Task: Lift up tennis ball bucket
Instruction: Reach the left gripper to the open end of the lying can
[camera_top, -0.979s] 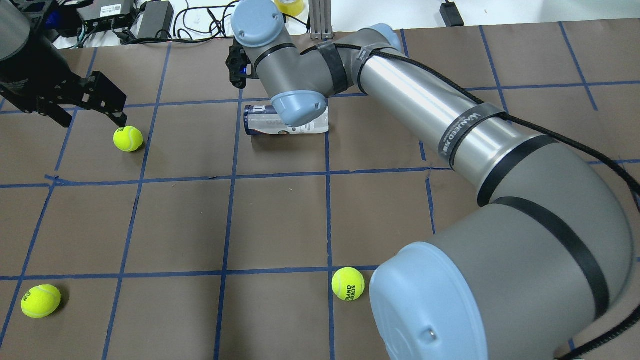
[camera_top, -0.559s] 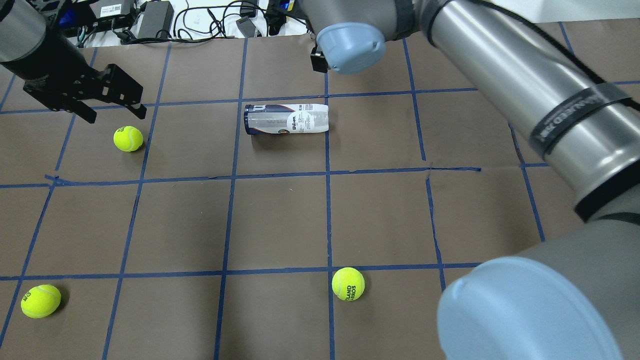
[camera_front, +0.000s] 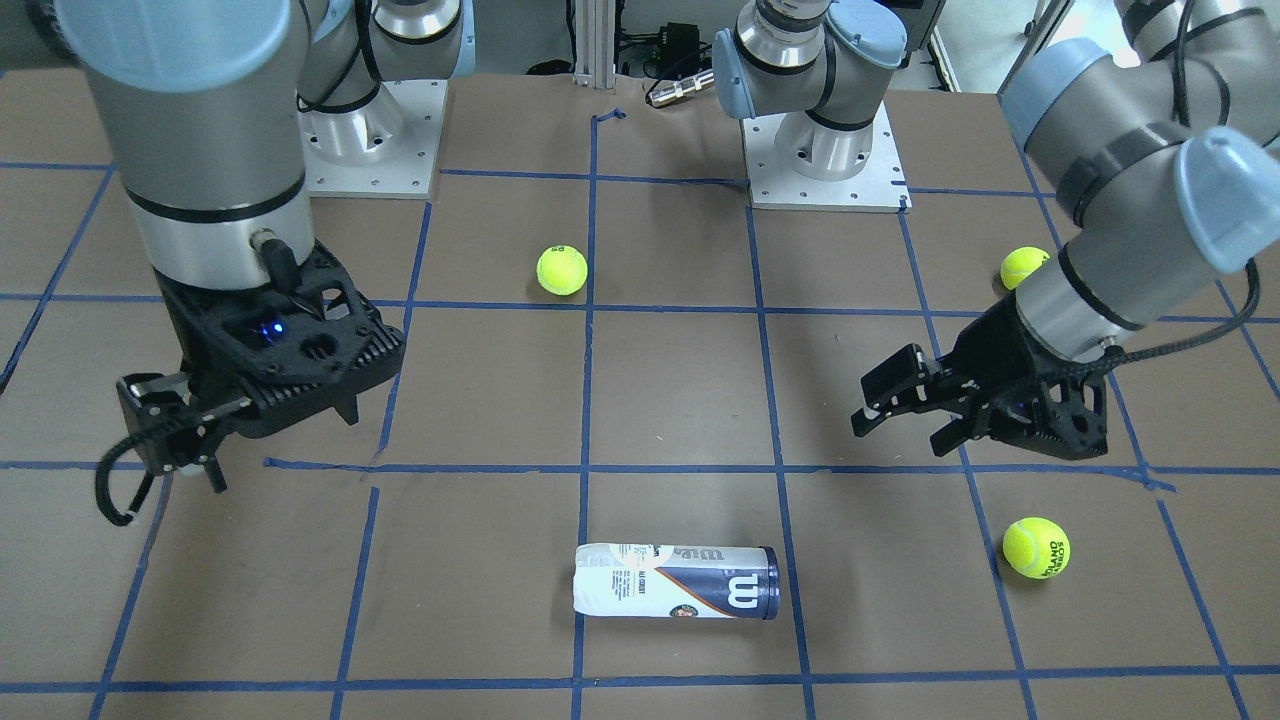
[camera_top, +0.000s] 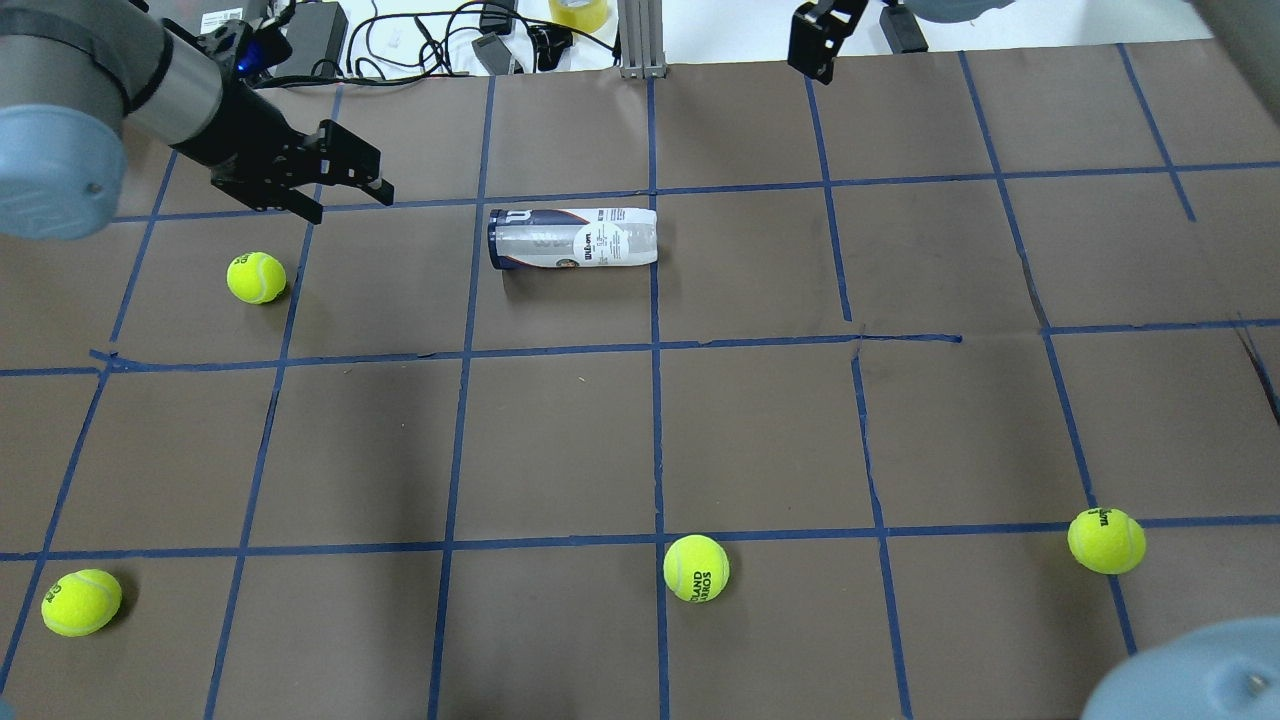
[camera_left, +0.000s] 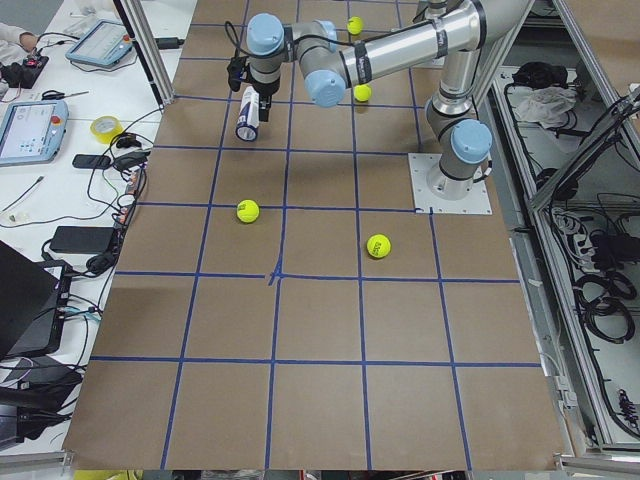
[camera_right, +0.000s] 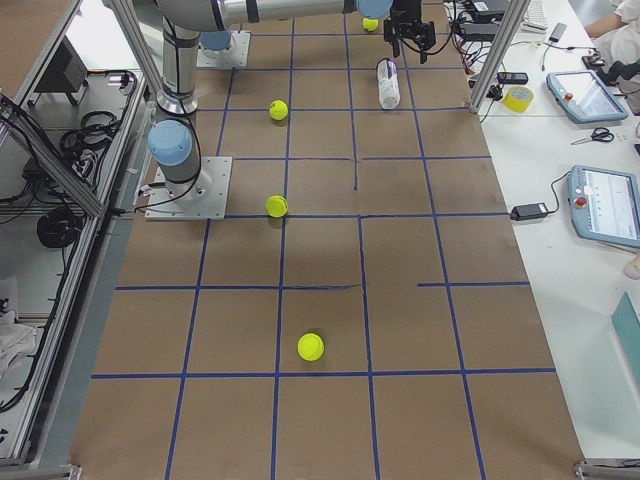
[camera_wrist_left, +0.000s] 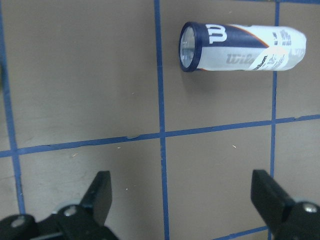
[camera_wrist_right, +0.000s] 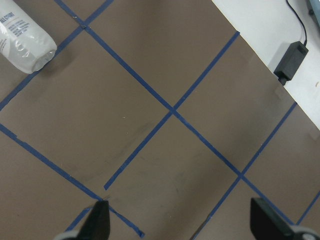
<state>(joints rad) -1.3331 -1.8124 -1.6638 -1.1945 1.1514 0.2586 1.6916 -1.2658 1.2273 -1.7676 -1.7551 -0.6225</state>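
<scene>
The tennis ball bucket (camera_top: 572, 238) lies on its side on the brown table, a clear can with a white and navy label; its navy rim faces my left gripper. It also shows in the front view (camera_front: 675, 595) and the left wrist view (camera_wrist_left: 242, 47). My left gripper (camera_top: 345, 200) is open and empty, hovering a little to the left of the can's rim; it also shows in the front view (camera_front: 900, 420). My right gripper (camera_top: 818, 55) is open and empty, high at the far table edge, well right of the can. Only the can's closed end (camera_wrist_right: 22, 40) shows in the right wrist view.
Loose tennis balls lie on the table: one (camera_top: 256, 277) just below my left gripper, one at the front middle (camera_top: 696, 567), one at the front left (camera_top: 81, 602), one at the front right (camera_top: 1106, 540). Cables and power bricks (camera_top: 310, 35) lie beyond the far edge.
My right arm has pulled away from over the can, up and to the far right. My left gripper has moved right, closer to the can's rim. The can has not moved.
</scene>
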